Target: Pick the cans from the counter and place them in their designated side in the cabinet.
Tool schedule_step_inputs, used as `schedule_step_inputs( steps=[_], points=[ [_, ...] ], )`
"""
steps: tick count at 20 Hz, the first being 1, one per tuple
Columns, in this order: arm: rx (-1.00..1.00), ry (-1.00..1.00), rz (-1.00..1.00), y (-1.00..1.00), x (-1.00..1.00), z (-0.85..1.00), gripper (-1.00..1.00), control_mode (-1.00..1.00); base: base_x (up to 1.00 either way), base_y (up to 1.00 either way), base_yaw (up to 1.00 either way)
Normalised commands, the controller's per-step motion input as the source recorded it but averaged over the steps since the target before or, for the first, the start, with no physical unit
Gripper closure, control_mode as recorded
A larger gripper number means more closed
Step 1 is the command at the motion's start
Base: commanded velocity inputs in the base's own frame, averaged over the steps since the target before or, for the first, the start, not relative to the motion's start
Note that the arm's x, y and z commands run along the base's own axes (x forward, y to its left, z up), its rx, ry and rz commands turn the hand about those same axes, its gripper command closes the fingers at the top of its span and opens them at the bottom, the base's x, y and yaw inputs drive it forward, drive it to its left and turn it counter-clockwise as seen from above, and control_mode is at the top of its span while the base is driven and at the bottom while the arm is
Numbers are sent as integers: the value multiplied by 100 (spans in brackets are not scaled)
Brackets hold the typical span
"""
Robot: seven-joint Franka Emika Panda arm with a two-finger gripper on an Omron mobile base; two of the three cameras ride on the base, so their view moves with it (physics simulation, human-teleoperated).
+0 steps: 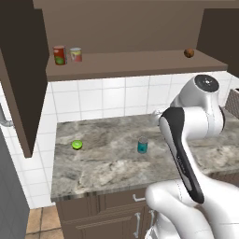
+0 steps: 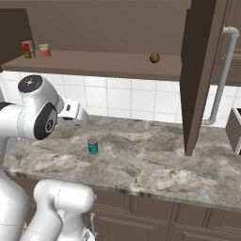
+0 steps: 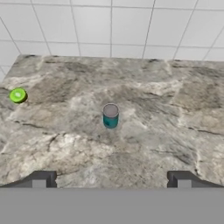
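Observation:
A teal-blue can (image 3: 110,116) with a grey top stands upright on the marbled counter (image 1: 107,163), near its middle. In the hand view my gripper (image 3: 111,180) is open, its two dark fingertips (image 3: 39,179) wide apart with nothing between them. The teal can (image 1: 142,145) stands well ahead of them, untouched. The banded red, yellow and pink can (image 1: 75,54) stands on the cabinet's long shelf (image 1: 140,65) at its left end. Just to its left is a taller red can (image 1: 59,55) with a green mark.
A green lime half (image 1: 77,144) lies on the counter left of the teal can. A small brown ball (image 1: 188,52) rests at the shelf's right end. Open cabinet doors (image 1: 21,70) flank the shelf. A grey pipe (image 2: 221,70) runs down the right wall.

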Motion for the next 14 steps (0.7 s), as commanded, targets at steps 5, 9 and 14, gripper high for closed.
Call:
schedule_step_inputs(
  steps=[5, 9, 14],
  points=[
    [1, 2, -2, 0, 18, -7, -100, -100, 0, 0, 0],
    [1, 3, -2, 0, 18, -13, -100, -100, 0, 0, 0],
    [2, 5, -2, 0, 18, -17, -100, -100, 0, 0, 0]
  ],
)
